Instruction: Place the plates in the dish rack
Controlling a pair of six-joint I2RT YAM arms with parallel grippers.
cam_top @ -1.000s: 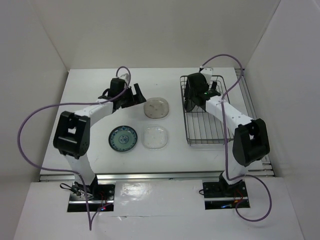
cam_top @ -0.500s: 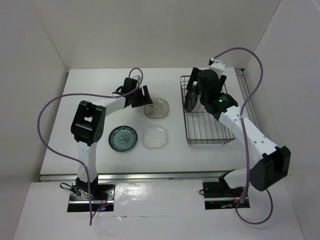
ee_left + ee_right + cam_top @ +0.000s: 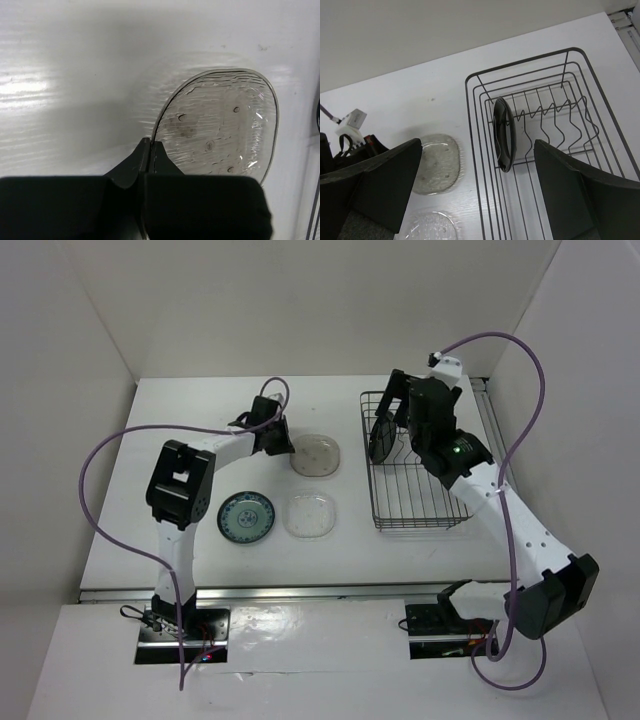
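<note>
Danger spot right here: the left end effector (image 3: 150, 145) is clenched tip to tip at the near rim of the clear speckled plate (image 3: 220, 125), and I can't tell whether that thin edge is nipped between the tips or merely touched. If it's only touched, a lift likely comes up with nothing, or the slick plate skids across the tabletop (image 3: 180, 420) toward the dish rack (image 3: 372, 472). If the pinch is shallow, the plate could tip out and drop. Over to the right end effector (image 3: 479, 150), released, fingers spread wide above the rack and holding nothing. Inside the rack, just the black plate (image 3: 504, 135), upright in a slot near the left end, with nothing in the other dividers. The blue-green plate (image 3: 247, 516) and the clear rounded-square plate (image 3: 310, 515) lie flat on the tabletop.
</note>
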